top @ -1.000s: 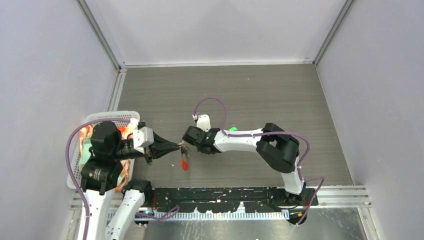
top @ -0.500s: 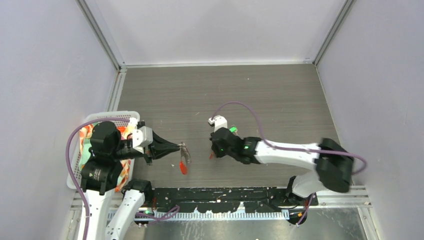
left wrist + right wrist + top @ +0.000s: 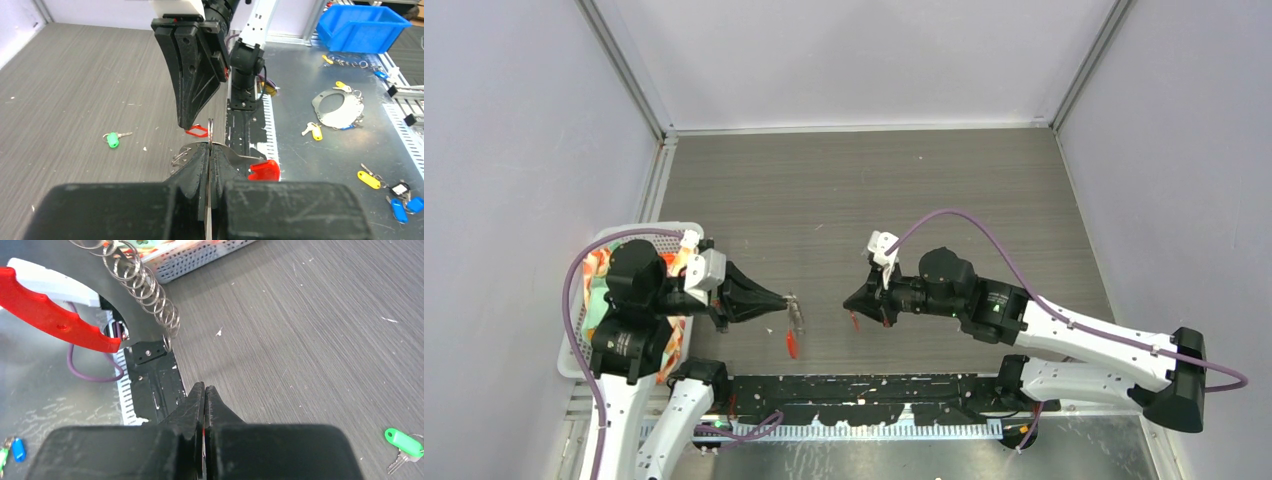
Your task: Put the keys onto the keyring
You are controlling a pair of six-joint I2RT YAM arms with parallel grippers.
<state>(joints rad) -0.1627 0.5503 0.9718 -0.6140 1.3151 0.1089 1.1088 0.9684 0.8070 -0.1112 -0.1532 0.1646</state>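
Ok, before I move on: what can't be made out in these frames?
- Red-tagged key: right wrist view, all but hidden between the right gripper's shut fingers; blade unseen anywhere.
- Keyring: left wrist view, edge-on, lower part inside the left gripper; top view too small for its opening.
- Green key: top view, not visible, probably under the right arm.
- Red strip: right wrist view, cut off by the left edge.

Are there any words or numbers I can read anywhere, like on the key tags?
None can be read.
The green key tag and the red strip show no writing.
The yellow tag and blue tags on the metal bench are too small to tell.
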